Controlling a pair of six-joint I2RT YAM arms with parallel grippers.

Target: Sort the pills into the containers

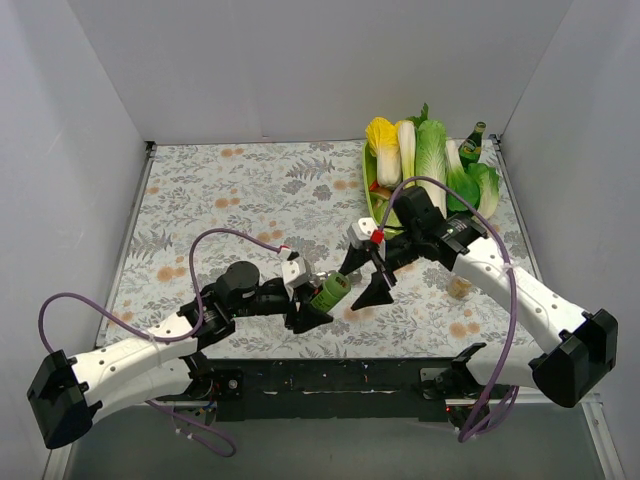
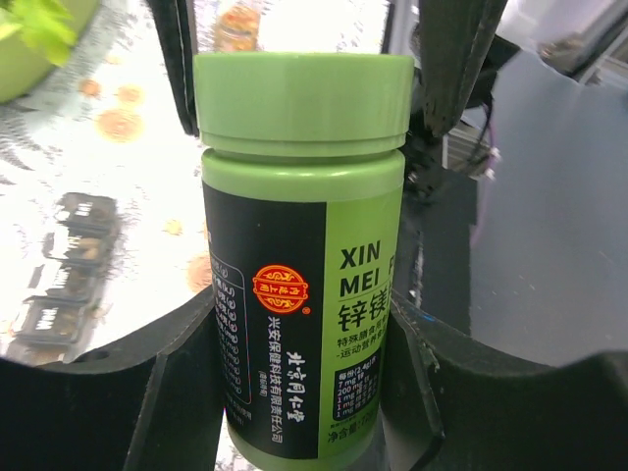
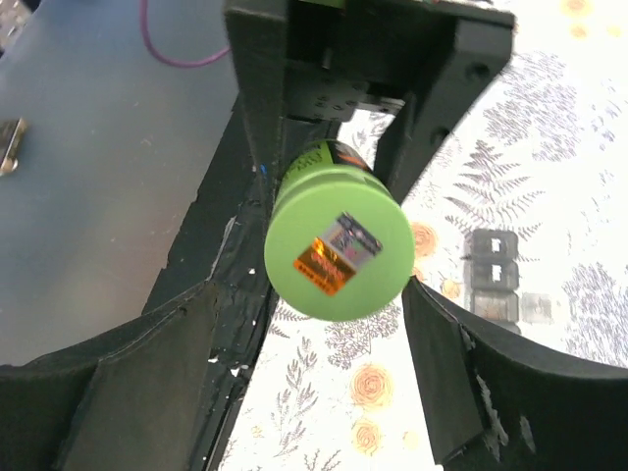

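Note:
My left gripper point(image 1: 312, 298) is shut on a green pill bottle point(image 1: 331, 290) with a black label, held above the floral cloth with its cap pointing right. In the left wrist view the bottle point(image 2: 299, 275) fills the space between my pads point(image 2: 432, 392). My right gripper point(image 1: 362, 280) is open, with its fingers on either side of the green cap point(image 3: 339, 245) and small gaps showing. The containers, a strip of small square compartments, lie on the cloth in the left wrist view point(image 2: 69, 265) and the right wrist view point(image 3: 494, 277). No loose pills show.
A green plate point(image 1: 372, 195) with cabbage and leafy greens stands at the back right, with a green glass bottle point(image 1: 472, 143) behind it. A small pale object point(image 1: 460, 288) lies beside the right forearm. White walls enclose the table, and a black bar runs along its near edge point(image 1: 340, 375).

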